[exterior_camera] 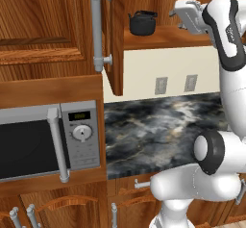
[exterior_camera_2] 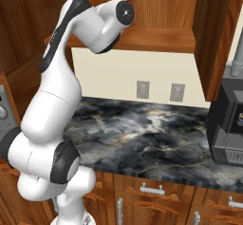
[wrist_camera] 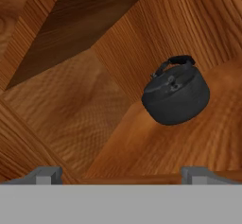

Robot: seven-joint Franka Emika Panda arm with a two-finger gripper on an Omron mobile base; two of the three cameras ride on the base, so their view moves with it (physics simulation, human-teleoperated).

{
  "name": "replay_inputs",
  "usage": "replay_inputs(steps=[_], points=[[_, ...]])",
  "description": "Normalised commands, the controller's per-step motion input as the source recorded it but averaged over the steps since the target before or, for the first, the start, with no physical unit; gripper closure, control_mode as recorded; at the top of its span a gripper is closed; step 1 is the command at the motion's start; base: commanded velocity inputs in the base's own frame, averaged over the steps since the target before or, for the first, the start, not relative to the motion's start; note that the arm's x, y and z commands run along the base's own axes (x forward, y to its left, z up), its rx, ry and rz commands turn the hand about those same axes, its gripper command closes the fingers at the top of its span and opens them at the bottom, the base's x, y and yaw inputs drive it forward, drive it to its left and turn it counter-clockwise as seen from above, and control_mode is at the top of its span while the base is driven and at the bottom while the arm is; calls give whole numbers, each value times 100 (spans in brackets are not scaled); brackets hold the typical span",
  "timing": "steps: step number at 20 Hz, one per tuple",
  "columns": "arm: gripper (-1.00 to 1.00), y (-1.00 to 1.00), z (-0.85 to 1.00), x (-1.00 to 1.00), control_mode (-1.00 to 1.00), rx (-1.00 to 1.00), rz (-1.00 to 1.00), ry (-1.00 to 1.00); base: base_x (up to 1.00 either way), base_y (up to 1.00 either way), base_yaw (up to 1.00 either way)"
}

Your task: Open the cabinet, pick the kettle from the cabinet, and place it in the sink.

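— Starting closest in, what did you see?

— The marble counter [exterior_camera: 158, 126] in front of the base, with the microwave [exterior_camera: 48, 140] to its left and a black coffee machine [exterior_camera_2: 230, 124] at its right end. Two wall outlets [exterior_camera: 161, 85] sat on the cream backsplash behind.

— And the arm?

— It was raised to the cabinet [exterior_camera: 163, 1], whose door [exterior_camera: 115, 34] stood swung open (its silver bar handle facing the left base camera). The gripper [wrist_camera: 120, 176] was at the shelf's front edge with its fingers [wrist_camera: 45, 176] spread wide apart and nothing between them.

— Where was the kettle?

— The kettle [wrist_camera: 176, 94] stood upright on the cabinet shelf, farther in than the fingertips and apart from them. In the left base view, the kettle [exterior_camera: 142, 23] was just right of the open door, left of the hand.
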Motion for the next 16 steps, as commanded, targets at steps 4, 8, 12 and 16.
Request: replay_inputs(steps=[4, 8, 12, 16], points=[[-100, 5, -5, 24, -100, 0, 0, 0, 0, 0, 0], [-100, 0, -5, 24, -100, 0, 0, 0, 0, 0, 0], [-100, 0, -4, 22, -100, 0, 1, 2, 0, 0, 0], [-100, -4, 0, 21, -100, 0, 3, 3, 0, 0, 0]])
